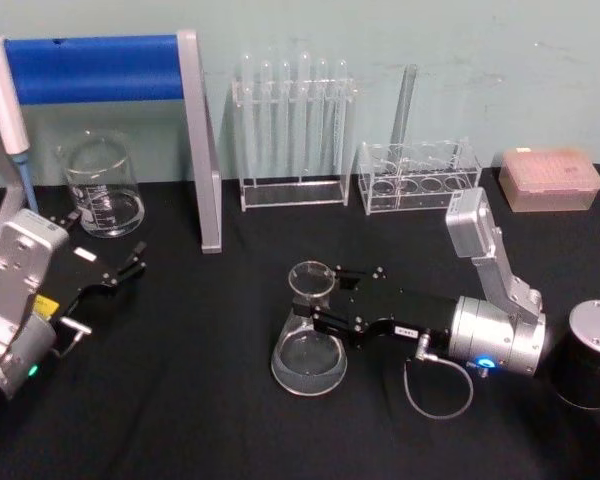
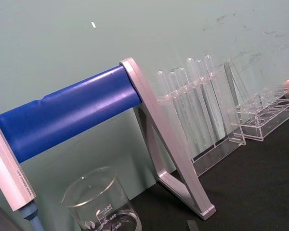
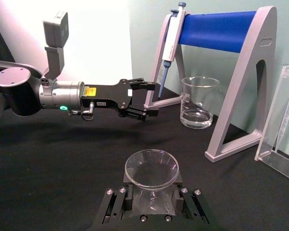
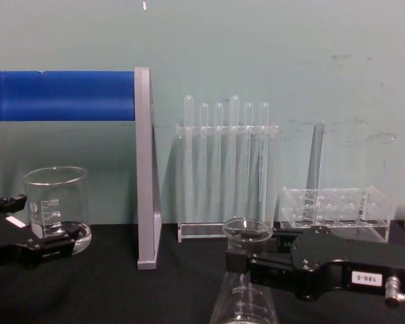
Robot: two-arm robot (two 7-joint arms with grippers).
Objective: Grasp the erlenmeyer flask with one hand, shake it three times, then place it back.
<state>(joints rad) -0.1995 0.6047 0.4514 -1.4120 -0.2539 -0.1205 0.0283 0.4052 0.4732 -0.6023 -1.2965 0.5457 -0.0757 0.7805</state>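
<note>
Entry: right tool clamped on erlenmeyer flask neck, flask on tabletop; grasp step. Next, you lift clear and shake. Spare: left tool, apart, parked

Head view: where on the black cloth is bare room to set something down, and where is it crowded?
Free: the black cloth between left claw and erlenmeyer flask, and the strip between flask and test tube rack. Crowded: the back row, beaker to tip box; right claw grips the flask's neck.

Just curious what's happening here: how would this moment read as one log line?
erlenmeyer flask: upright | right gripper: shut on its neck | left gripper: open, idle near beaker
</note>
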